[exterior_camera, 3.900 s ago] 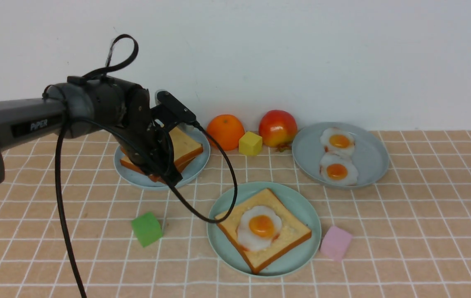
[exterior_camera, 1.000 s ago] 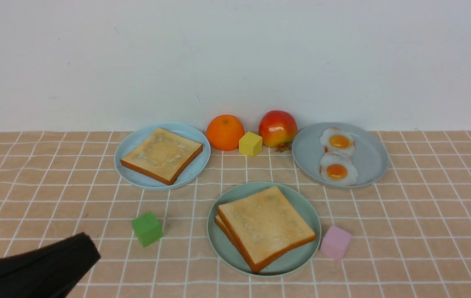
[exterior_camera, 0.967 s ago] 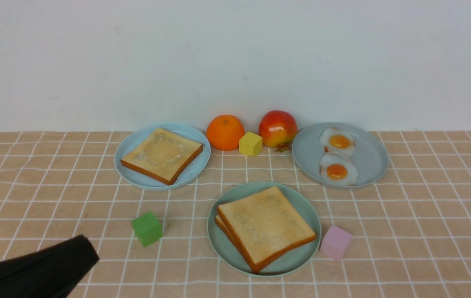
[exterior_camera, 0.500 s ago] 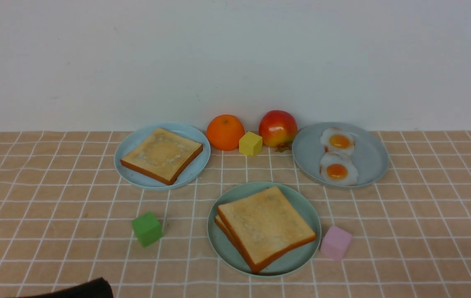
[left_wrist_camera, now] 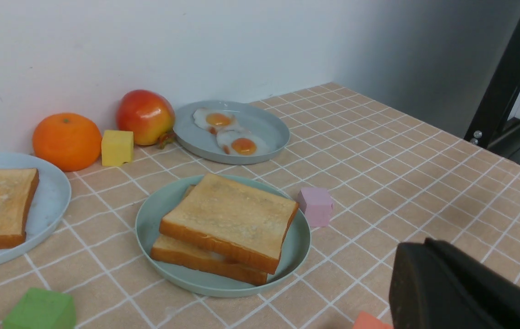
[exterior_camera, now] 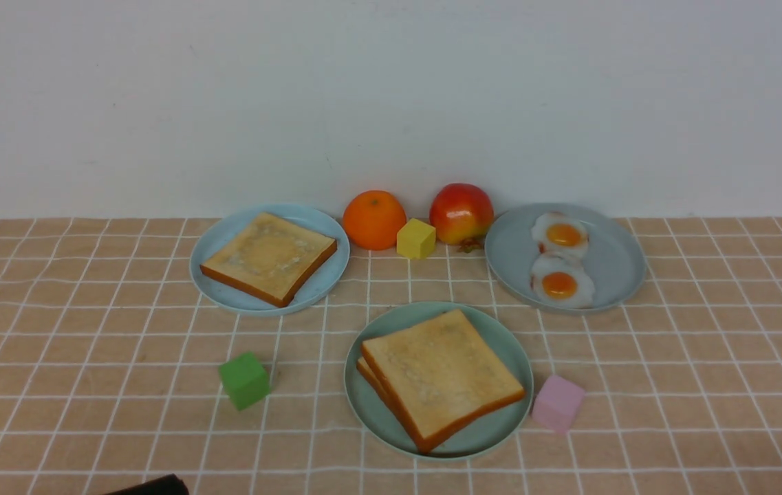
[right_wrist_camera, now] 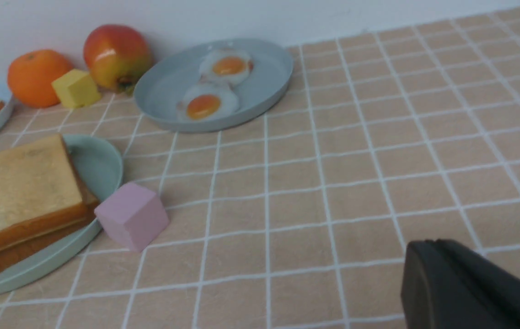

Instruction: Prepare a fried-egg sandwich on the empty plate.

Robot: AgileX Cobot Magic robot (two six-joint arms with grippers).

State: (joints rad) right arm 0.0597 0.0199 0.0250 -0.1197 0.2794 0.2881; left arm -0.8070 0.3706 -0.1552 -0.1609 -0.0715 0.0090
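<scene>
The fried-egg sandwich [exterior_camera: 439, 375] lies on the mint-green plate [exterior_camera: 494, 430] at the front centre. It is two toast slices stacked a little askew, and the egg between them is hidden. The sandwich [left_wrist_camera: 230, 219] and plate [left_wrist_camera: 150, 224] also show in the left wrist view. My left gripper [left_wrist_camera: 424, 244] is shut and empty, high over the cloth, well back from the plate. Only a black sliver of it [exterior_camera: 150, 485] shows at the front view's bottom edge. My right gripper [right_wrist_camera: 433, 244] is shut and empty, off to the right of the plate [right_wrist_camera: 99, 167], out of the front view.
A light-blue plate [exterior_camera: 225, 295] at back left holds one toast slice [exterior_camera: 268, 258]. A grey-blue plate [exterior_camera: 611, 265] at back right holds two eggs [exterior_camera: 560, 283]. An orange [exterior_camera: 374, 219], yellow cube [exterior_camera: 416, 238] and apple [exterior_camera: 461, 213] line the wall. A green cube [exterior_camera: 244, 380] and pink cube [exterior_camera: 557, 403] flank the mint-green plate.
A second toast slice now covers the egg that lay bare earlier. My left arm has left the light-blue plate and drawn back out of the front view's lower left.
</scene>
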